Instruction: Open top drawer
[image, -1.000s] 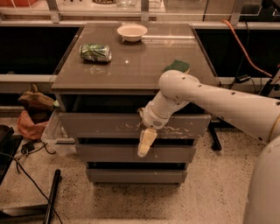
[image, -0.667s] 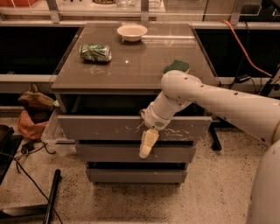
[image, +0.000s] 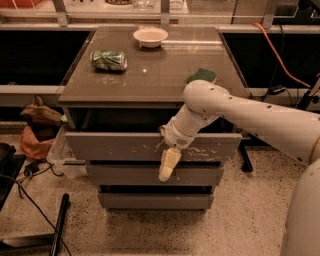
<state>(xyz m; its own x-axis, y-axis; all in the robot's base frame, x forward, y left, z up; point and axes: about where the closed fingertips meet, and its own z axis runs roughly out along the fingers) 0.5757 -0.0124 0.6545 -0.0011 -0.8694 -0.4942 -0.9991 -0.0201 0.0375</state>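
1. Since the earlier frame, the top drawer (image: 115, 146) has slid out a touch more. The dark gap under the cabinet top (image: 150, 85) is wider, and the arm (image: 240, 112) has drawn back with it.
2. The top drawer is partly open and sticks out past the middle drawer (image: 125, 175) and the bottom drawer (image: 150, 201).
3. The gripper (image: 168, 167) hangs over the scratched front of the top drawer, right of centre. I can't tell whether it's wide or closed.
4. My read on the step: mid-pull. Keep the pull straight out and level. The contact is off-centre, so watch for the drawer racking, and don't let the hook slip off the top edge.
5. On the cabinet top, well clear of the arm, are a crushed green can (image: 108, 59) and a white bowl (image: 150, 36). A green sponge (image: 202, 75) sits just behind the arm.
6. Room: speckled floor (image: 250, 220), a reddish bag (image: 32, 142) to the left, an orange cable (image: 280, 50) to the right.
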